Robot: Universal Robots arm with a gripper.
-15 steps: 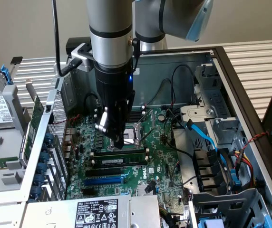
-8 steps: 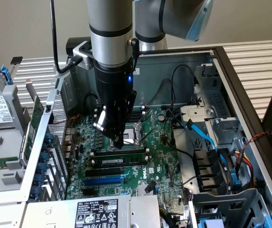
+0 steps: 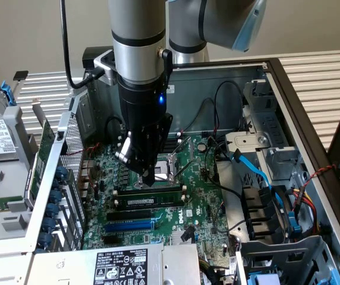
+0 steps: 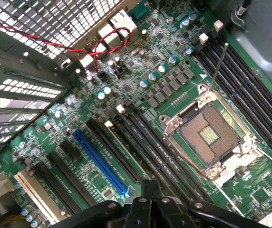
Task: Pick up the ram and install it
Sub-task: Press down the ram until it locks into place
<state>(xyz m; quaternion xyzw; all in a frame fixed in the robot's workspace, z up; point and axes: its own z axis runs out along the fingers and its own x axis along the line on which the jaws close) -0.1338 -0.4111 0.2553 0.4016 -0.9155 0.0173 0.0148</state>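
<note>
here the open computer case (image 3: 289, 89) takes up most of the exterior view, with the large green motherboard (image 3: 200, 196) lying flat in its floor. the arm (image 3: 137, 35) comes down from above into the middle of the case, and the end effector (image 3: 147, 178) points at the bank of black memory slots (image 3: 149, 205) just in front of the bare cpu socket (image 3: 173, 163).

the ram (image 3: 149, 195) sits along one of those slots, a long narrow green stick with a white label, directly under the tip of the end effector. whether it is fully seated or only resting in the slot cannot be told from here.

to do this step well, i judge the stick must stay square to the slot along its whole length, with the push going straight down and shared evenly, so that neither end rides high. the blue expansion slot (image 3: 128, 225) lies nearer the exterior view's bottom and should be left alone, as should the loose black cables (image 3: 217, 178) beside the socket.

the fingers (image 3: 144, 172) look drawn close together into a narrow tip, touching or just above the top edge of the ram; i cannot tell whether they grip it or merely press on it. in the wrist view the dark finger bases (image 4: 148, 209) hang over the ends of the slots (image 4: 140, 142), clear of the socket (image 4: 207, 135).
</note>
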